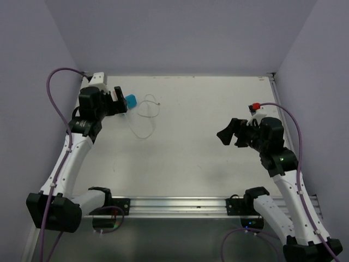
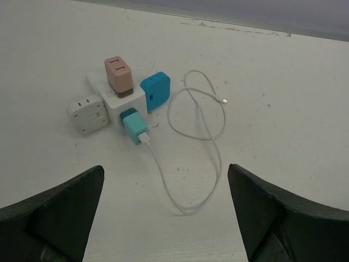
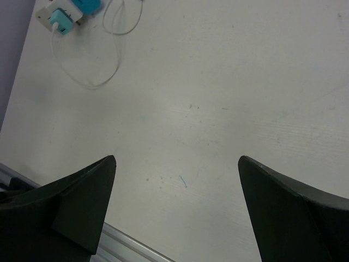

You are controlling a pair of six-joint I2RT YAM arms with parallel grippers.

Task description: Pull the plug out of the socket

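Note:
The socket (image 2: 124,102) is a white cube standing on the table in the left wrist view. A pink plug (image 2: 119,75) sticks up from its top, a blue plug (image 2: 156,90) sits on its right face, and a teal plug (image 2: 134,125) is on its near face. A thin white cable (image 2: 197,121) runs from the teal plug and loops to the right. My left gripper (image 2: 165,169) hovers open, short of the cluster, holding nothing. In the top view the left gripper (image 1: 121,101) sits beside the blue plug (image 1: 131,100). My right gripper (image 1: 224,135) is open and far to the right.
A small rounded white piece (image 2: 87,113) touches the socket's left side. The cable's loose end (image 2: 223,100) lies on the table. A metal rail (image 1: 174,204) runs along the near edge. Purple walls close in the left, back and right.

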